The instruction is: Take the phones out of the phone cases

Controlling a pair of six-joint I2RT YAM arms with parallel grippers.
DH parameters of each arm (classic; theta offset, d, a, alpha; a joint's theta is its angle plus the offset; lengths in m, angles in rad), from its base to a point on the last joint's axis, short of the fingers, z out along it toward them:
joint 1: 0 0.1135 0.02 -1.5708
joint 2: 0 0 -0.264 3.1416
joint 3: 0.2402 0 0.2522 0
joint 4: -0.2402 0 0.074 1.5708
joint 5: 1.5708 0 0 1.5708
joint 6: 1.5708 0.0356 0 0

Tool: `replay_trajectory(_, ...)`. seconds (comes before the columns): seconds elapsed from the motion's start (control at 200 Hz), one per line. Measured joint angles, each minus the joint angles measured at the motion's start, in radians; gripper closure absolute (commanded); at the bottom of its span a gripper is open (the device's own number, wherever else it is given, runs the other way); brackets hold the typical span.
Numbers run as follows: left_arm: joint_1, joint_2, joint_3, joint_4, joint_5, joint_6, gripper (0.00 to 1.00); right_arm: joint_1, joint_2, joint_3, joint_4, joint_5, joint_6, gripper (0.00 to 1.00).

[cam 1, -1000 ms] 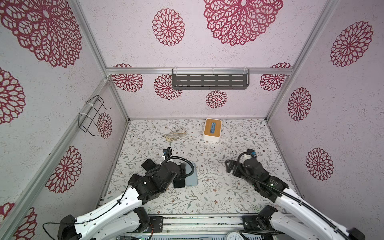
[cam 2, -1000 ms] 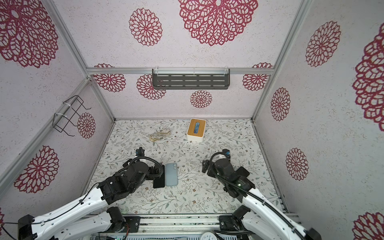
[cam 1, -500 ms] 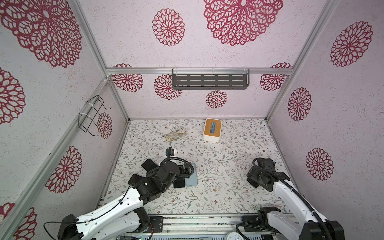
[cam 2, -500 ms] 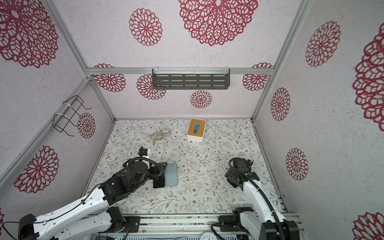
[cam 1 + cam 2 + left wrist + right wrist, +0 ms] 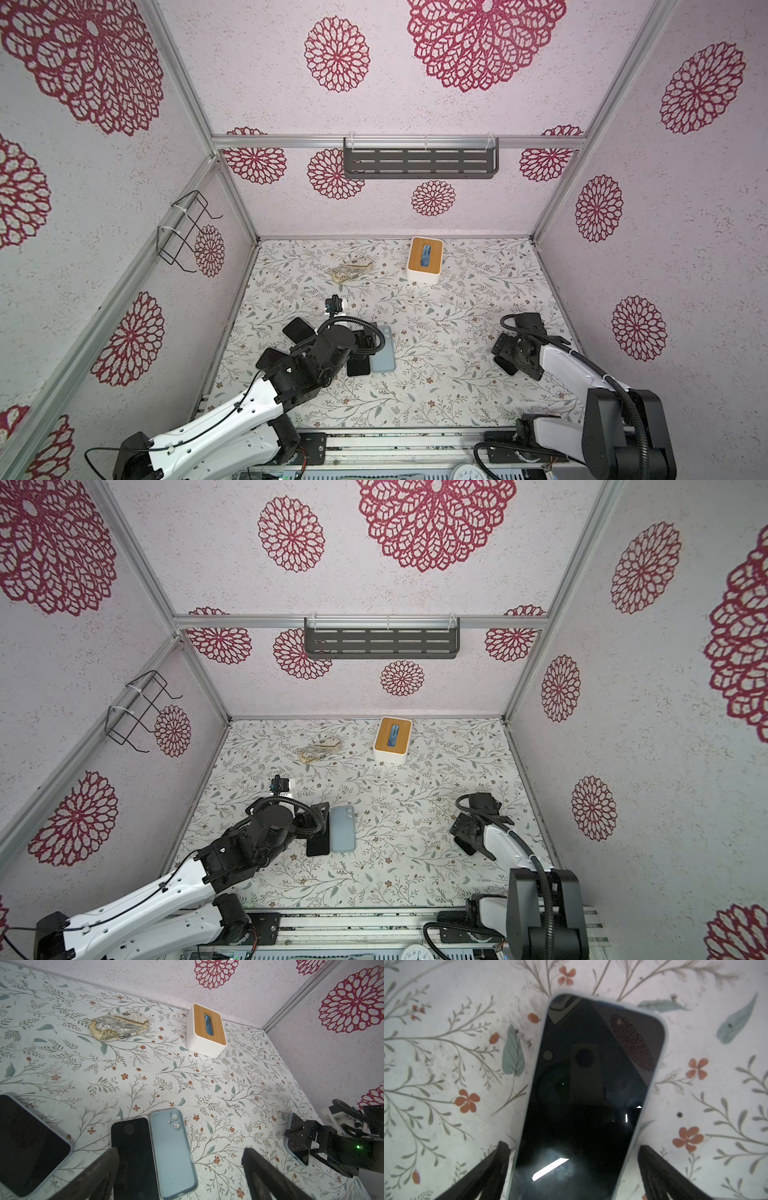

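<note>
On the floral counter (image 5: 436,316) a cased phone (image 5: 587,1084) lies screen-up between the right jaws, spread apart: plain from the right wrist, mostly hidden in both top views. The left jaws, also apart, hang over a bare phone (image 5: 133,1157) beside an empty case (image 5: 172,1147).

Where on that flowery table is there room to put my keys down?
The widest bare patch of table lies between the empty blue case and the right gripper. Also free: the strip along the front rail, and the back corner right of the tissue box. Crowded: around the left gripper and black phone.
</note>
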Motion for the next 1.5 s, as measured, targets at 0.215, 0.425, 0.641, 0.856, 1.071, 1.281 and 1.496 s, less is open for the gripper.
replay_trajectory(0.215,0.0,0.0,-0.001,-0.003,-0.003,-0.001,0.03,-0.002,0.047,0.018,0.046,0.019,-0.03,0.12)
replay_trajectory(0.425,0.0,0.01,-0.001,-0.004,-0.003,-0.003,0.03,-0.005,0.047,0.01,0.082,0.009,-0.043,0.24)
replay_trajectory(0.641,0.0,0.035,-0.001,0.004,0.001,-0.008,0.03,-0.006,0.023,-0.015,0.126,-0.009,-0.047,0.33)
replay_trajectory(0.856,0.0,0.059,-0.006,0.04,0.027,-0.019,0.03,0.024,-0.017,-0.035,0.128,-0.075,-0.051,0.4)
replay_trajectory(1.071,0.0,0.068,-0.035,0.103,0.066,-0.034,0.03,0.099,-0.045,-0.05,0.116,-0.123,-0.052,0.43)
replay_trajectory(1.281,0.001,0.094,-0.039,0.143,0.095,-0.051,0.03,0.124,-0.059,-0.047,0.111,-0.145,-0.053,0.01)
replay_trajectory(1.496,0.001,0.113,-0.039,0.163,0.11,-0.061,0.03,0.15,-0.065,-0.042,0.094,-0.142,-0.04,0.01)
